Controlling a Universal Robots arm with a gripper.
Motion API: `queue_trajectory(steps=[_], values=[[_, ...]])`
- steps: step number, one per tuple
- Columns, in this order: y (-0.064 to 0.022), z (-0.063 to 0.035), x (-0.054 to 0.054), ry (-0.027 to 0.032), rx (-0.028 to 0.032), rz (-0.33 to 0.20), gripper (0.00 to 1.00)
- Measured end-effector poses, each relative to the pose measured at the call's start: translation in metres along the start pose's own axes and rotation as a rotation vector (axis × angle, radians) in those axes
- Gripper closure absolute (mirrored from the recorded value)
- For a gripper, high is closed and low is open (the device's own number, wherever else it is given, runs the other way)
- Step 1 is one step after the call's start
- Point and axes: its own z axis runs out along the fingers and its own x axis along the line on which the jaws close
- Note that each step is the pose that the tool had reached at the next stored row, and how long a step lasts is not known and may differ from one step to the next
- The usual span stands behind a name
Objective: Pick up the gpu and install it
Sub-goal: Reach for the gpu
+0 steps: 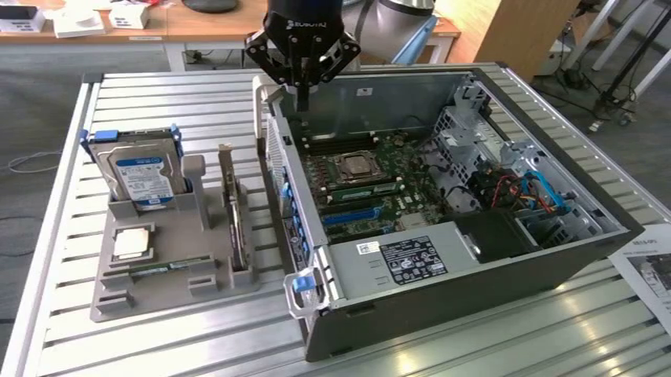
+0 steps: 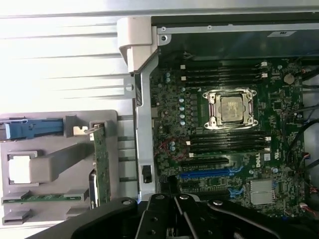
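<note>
At the exterior view's left, a grey holder (image 1: 126,294) sits on the slatted metal desk (image 1: 63,330). A silver hard drive (image 1: 141,177) with a blue label stands upright in the holder's upper part. Lower down, a square processor chip (image 1: 130,243) lies flat and a narrow green memory stick (image 1: 157,268) stands on its long edge. Along the holder's right side the gpu (image 1: 235,216) stands on its long edge in a slot. It is a thin, flat, dark card, and the silver metal bracket at its end points toward the upper part of the frame. In the wrist view the gpu (image 2: 102,164) is seen edge-on; there its board looks green with small parts along it, and a silver bracket tab shows at one end. Just right of the holder lies the open computer case (image 1: 472,283), its motherboard (image 1: 367,188) exposed. A processor socket (image 1: 360,167) sits near the board's middle and a blue expansion slot (image 1: 351,216) lies below it in the frame. In the upper middle of the exterior view the black claw (image 1: 302,104) hangs over the case's far left corner. Its fingers are pressed together to a point and grip nothing. It is well apart from the gpu, which sits in its holder slot. At the lower front of the case is a power supply (image 1: 414,255) with a black label. A printed sheet (image 1: 650,271) lies at the right edge.
</note>
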Motion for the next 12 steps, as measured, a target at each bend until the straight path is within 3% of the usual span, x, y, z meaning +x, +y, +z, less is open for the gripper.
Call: queue_trajectory(steps=[5,12], values=[[-0.0088,-0.0002,0.015,0.0,0.0,0.0,0.89],[-0.0281,-0.0007,0.033,0.0,-0.0001,0.0,0.89]])
